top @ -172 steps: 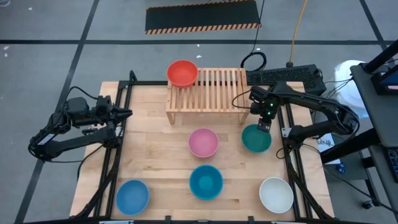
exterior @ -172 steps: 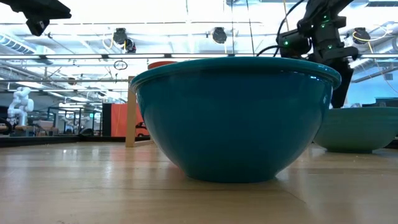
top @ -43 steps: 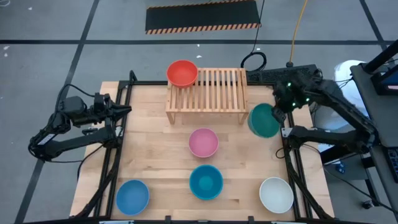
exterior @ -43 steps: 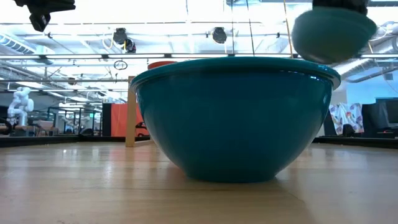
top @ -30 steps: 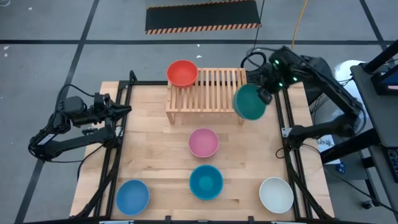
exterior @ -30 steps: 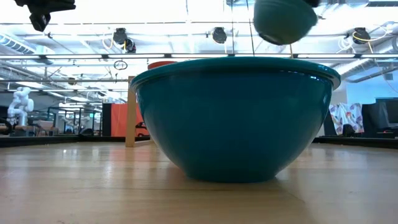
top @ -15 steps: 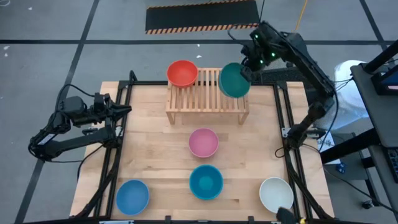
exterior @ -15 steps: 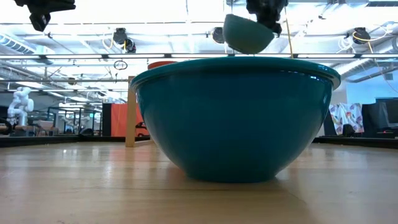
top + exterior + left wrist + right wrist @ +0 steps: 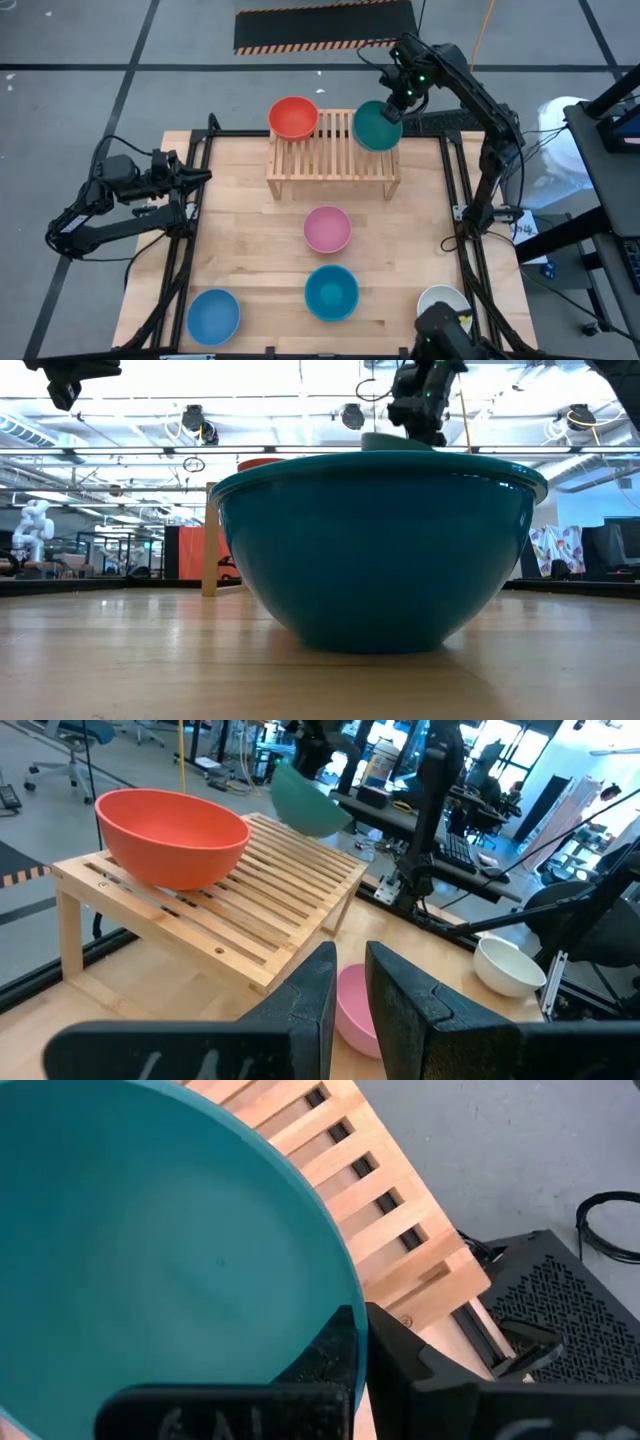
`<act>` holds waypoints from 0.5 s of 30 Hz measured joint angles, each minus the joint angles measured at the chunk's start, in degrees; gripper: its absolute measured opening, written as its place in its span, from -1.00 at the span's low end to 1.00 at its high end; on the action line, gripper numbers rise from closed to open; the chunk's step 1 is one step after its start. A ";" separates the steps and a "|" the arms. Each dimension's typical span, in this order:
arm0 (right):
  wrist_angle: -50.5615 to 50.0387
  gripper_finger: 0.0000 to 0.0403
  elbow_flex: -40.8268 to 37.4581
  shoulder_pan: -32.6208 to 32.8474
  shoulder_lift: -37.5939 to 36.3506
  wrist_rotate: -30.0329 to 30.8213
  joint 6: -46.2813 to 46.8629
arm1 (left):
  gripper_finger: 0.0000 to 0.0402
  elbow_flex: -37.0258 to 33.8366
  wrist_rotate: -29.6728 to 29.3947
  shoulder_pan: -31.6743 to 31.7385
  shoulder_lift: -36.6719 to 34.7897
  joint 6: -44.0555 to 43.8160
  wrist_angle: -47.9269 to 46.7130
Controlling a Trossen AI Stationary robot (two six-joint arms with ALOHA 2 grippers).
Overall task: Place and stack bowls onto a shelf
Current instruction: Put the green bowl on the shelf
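The right gripper (image 9: 393,108) pinches the dark green bowl's (image 9: 376,127) rim, holding it over the shelf's (image 9: 335,150) 3 o'clock end. The red bowl (image 9: 293,117) sits at 9 o'clock. The left gripper (image 9: 200,181) waits, fingers slightly apart.

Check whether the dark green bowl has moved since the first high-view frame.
Yes. The dark green bowl left the tabletop right of the pink bowl and is now over the shelf, at its right end, held by the right gripper.

On the shelf (image 9: 330,150), slats lie bare between the red bowl (image 9: 293,117) and the right claw's (image 9: 392,110) dark green bowl (image 9: 376,126).
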 joint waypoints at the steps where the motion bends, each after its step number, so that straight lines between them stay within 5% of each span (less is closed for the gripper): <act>1: 0.46 -1.00 0.00 -0.26 0.53 -0.03 -0.59 | -0.69 0.00 0.00 0.00 0.00 -0.02 0.00; 15: 7.38 -1.00 0.00 -2.86 5.18 -0.11 -3.79 | -0.69 0.00 0.00 0.00 0.00 -1.75 0.09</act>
